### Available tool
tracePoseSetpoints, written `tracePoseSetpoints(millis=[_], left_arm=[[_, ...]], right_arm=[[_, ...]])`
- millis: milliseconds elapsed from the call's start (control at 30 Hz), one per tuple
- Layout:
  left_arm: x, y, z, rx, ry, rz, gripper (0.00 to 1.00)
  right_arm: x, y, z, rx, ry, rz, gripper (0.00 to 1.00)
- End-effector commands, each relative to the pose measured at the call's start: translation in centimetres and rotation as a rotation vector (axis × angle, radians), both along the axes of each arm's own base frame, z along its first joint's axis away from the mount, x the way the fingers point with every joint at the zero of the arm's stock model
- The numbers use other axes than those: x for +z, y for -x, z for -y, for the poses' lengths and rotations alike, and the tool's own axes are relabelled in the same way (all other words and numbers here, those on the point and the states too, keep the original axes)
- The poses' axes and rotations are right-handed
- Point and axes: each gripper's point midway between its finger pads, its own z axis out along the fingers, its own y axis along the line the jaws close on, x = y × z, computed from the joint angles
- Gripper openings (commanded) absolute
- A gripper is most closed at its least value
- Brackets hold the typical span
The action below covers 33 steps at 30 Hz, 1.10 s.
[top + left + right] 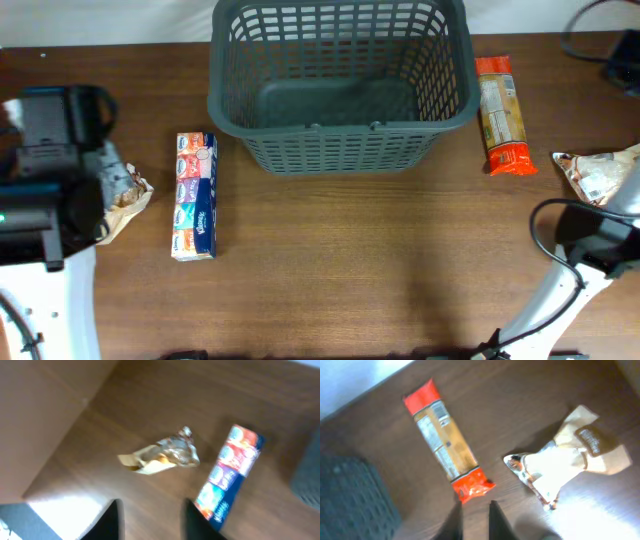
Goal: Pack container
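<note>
The dark grey basket (pixel 445 95) stands at the back middle of the table, and I see nothing inside it. A corner of it shows in the left wrist view (pixel 311 480) and in the right wrist view (pixel 350 502). My left gripper (pixel 152 521) is open and empty above the table, short of a crumpled beige snack bag (pixel 165 455) and a blue tissue multipack (pixel 227 477). My right gripper (pixel 474 521) is open with a narrow gap, empty, high above the table, well away from a long orange packet (pixel 445 445). Another crumpled beige snack bag (pixel 570 460) lies to its right.
In the overhead view the tissue multipack (pixel 195 195) lies left of the basket, and one beige snack bag (pixel 128 192) lies partly under the left arm. The orange packet (pixel 500 115) lies right of the basket. The other beige bag (pixel 600 170) is at the right edge.
</note>
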Motion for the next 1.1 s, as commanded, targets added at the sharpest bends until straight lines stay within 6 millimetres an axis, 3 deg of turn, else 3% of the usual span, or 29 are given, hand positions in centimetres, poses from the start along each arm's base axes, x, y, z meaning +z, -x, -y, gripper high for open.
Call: tracePoseSetpoints(millis=[0, 33, 67, 267, 433, 667, 800, 933, 1033, 1067], left_arm=[[0.5, 1.1, -3.4, 0.119, -0.033, 0.010, 0.72], [0.4, 1.3, -3.8, 0.136, -0.016, 0.013, 0.87], [0.2, 1.4, -4.2, 0.150, 0.004, 0.016, 0.99], [-0.3, 2.3, -5.9, 0.220, 0.057, 0.024, 0.99], [-0.3, 2.5, -6.1, 0.229, 0.057, 0.023, 0.99], [-0.3, 2.4, -6.1, 0.237, 0.063, 0.032, 0.99], [-0.3, 2.3, -6.1, 0.235, 0.068, 0.038, 0.99], [-0.1, 2.1, -6.1, 0.234, 0.066, 0.048, 0.99], [-0.1, 1.7, -5.9, 0.223, 0.078, 0.063, 0.99], [-0.1, 1.6, -5.8, 0.217, 0.086, 0.067, 0.99]], right_arm=[[3.4, 1.4, -0.1, -0.030, -0.074, 0.117, 0.60], [3.8, 1.7, 0.0, -0.037, -0.092, 0.134, 0.88], [4.3, 1.9, 0.0, -0.037, -0.107, 0.152, 0.99], [6.8, 4.3, -0.5, -0.058, -0.111, 0.196, 0.99], [6.6, 9.1, -0.8, -0.139, -0.044, 0.094, 0.99], [3.9, 17.3, -2.1, -0.305, -0.002, -0.078, 0.99], [2.7, 21.5, -1.6, -0.466, 0.032, -0.129, 0.99], [0.7, 23.4, -0.6, -0.541, 0.016, -0.161, 0.99], [-1.8, 24.1, 0.1, -0.644, -0.037, -0.199, 0.99], [-3.5, 24.6, 0.5, -0.752, -0.079, -0.211, 0.99]])
